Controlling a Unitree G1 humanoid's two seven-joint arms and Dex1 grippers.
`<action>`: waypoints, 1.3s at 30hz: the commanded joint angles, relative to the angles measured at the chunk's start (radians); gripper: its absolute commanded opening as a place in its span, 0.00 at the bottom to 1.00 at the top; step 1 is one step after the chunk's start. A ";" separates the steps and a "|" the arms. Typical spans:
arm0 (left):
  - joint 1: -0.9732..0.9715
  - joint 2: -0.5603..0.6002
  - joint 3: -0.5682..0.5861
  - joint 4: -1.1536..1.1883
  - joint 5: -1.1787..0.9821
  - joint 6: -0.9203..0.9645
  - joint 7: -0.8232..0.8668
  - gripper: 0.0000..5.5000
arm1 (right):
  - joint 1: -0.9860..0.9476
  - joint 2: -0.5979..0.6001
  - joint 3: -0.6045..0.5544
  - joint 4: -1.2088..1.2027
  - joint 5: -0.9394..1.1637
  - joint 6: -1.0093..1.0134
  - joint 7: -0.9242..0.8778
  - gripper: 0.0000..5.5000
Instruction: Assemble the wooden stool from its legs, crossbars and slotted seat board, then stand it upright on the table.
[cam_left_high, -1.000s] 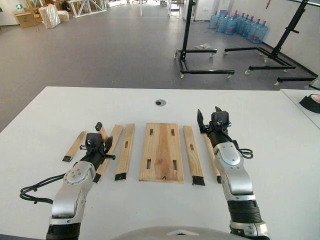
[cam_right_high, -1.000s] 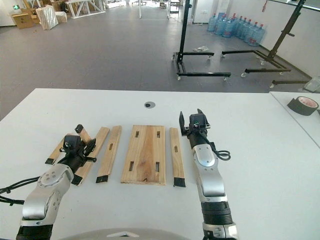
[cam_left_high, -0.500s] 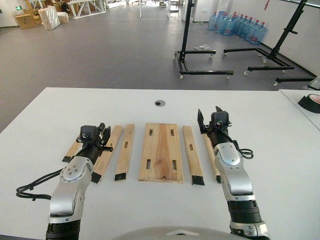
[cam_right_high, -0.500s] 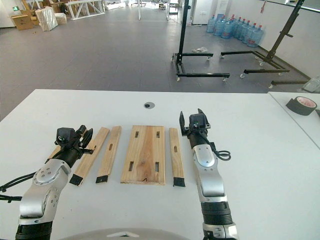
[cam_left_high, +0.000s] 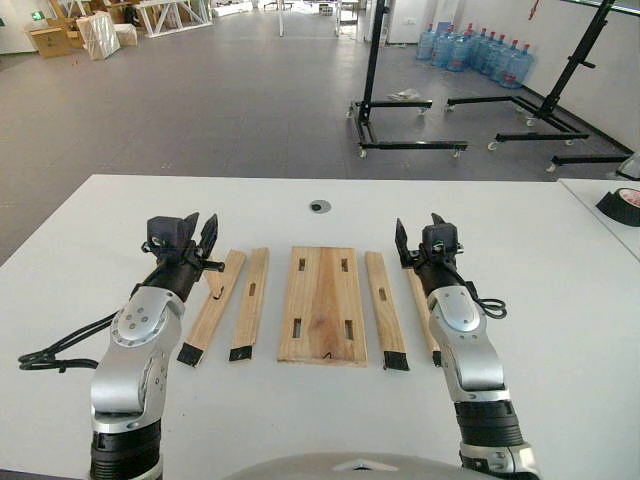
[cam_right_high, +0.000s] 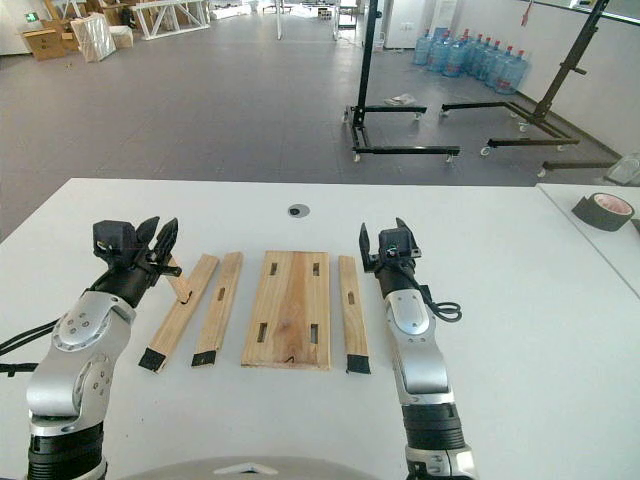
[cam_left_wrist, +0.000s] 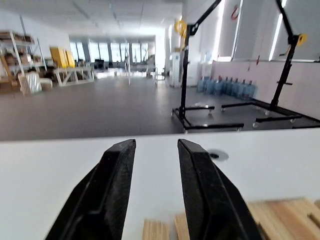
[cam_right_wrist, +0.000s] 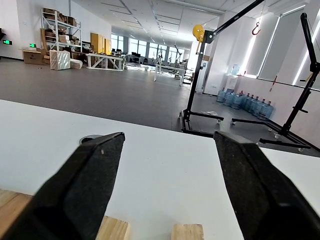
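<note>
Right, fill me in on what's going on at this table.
Assembly has started: a crossbar stands in the slot of a leg on the left. The slotted seat board lies flat on the white table, with wooden legs laid out on either side of it. The robot's left pincer and right pincer are both open and empty, near the far ends of the outer pieces.

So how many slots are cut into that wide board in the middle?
4 slots in the seat board: far left, far right, near left, near right. The board lies fully uncovered, so none seems hidden.
</note>
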 joint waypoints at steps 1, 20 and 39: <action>-0.095 0.023 0.015 -0.006 -0.004 0.021 0.006 0.27 | -0.009 -0.001 -0.002 0.017 -0.008 -0.012 -0.005 0.60; -0.334 0.024 0.047 0.120 -0.019 -0.002 0.038 0.51 | -0.034 0.007 0.015 0.057 -0.022 -0.046 -0.009 0.60; -0.256 -0.036 0.018 0.181 0.011 -0.087 0.050 0.68 | -0.049 -0.004 0.011 0.053 -0.014 -0.035 0.003 0.60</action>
